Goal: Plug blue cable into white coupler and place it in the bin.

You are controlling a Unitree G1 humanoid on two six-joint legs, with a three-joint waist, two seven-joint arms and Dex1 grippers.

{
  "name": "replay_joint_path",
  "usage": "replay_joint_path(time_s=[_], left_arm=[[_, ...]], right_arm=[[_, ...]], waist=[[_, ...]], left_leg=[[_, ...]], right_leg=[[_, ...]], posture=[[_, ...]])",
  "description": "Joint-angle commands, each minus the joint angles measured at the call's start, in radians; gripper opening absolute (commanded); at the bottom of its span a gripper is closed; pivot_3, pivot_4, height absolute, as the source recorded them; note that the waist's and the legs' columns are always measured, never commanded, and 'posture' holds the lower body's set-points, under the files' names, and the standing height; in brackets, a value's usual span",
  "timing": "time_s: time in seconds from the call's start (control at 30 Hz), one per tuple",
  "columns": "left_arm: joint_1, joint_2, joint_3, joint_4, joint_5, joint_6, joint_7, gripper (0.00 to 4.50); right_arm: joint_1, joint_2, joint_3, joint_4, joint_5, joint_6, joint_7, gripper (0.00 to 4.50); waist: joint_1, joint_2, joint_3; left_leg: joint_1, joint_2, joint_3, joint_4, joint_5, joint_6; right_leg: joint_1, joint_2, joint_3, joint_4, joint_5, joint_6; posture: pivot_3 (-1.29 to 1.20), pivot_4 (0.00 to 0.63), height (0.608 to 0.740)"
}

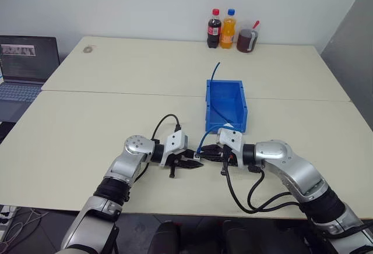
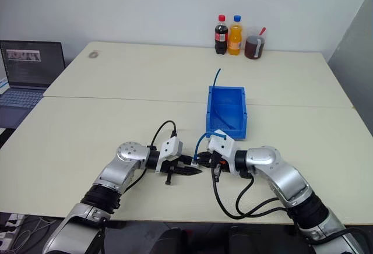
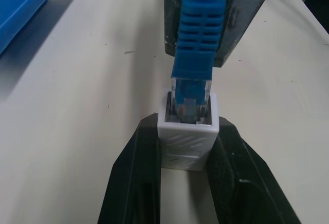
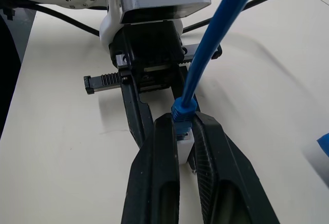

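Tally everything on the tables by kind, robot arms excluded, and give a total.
Drink bottles: 2, cola and orange
Cup of dark drink: 1
Bin: 1
Blue cable: 1
White coupler: 1
Laptop: 1
Total: 7

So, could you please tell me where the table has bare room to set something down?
Bare: the broad stretch left of the bin, toward the laptop, and right of the bin. Crowded: the near edge, where both pincers meet, and the bottles at the far edge.
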Motion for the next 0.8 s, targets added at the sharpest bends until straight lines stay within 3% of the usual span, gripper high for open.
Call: replay_joint_path(time_s=[0.03, 0.37, 0.8], left_arm=[[0.007, -0.005, -0.009, -0.029, -0.008, 0.005, 0.012, 0.85], [0.013, -0.001, -0.008, -0.034, -0.005, -0.001, 0.028, 0.85], [0.018, 0.001, -0.015, -0.046, -0.007, 0.004, 0.043, 0.85]], right_arm=[[-0.003, -0.015, 0.05, 0.051, -0.066, 0.01, 0.03, 0.16], [-0.018, -0.032, 0.127, 0.144, -0.169, -0.046, 0.114, 0.16], [-0.046, -0.018, 0.136, 0.164, -0.16, 0.057, 0.163, 0.16]], waist=[[0.0, 0.0, 0.0], [-0.002, 0.0, -0.002], [-0.002, 0.002, -0.011]], left_leg=[[0.0, 0.0, 0.0, 0.0, 0.0, 0.0], [0.014, 0.0, 0.001, -0.004, 0.0, 0.0], [0.014, 0.001, 0.001, -0.004, 0.0, 0.0]], right_leg=[[0.0, 0.0, 0.0, 0.0, 0.0, 0.0], [0.013, 0.0, 0.001, -0.003, -0.001, 0.001], [0.013, 0.0, 0.001, -0.003, -0.001, 0.001]], posture=[[0.0, 0.15, 0.74], [0.0, 0.15, 0.74], [0.0, 0.15, 0.74]])
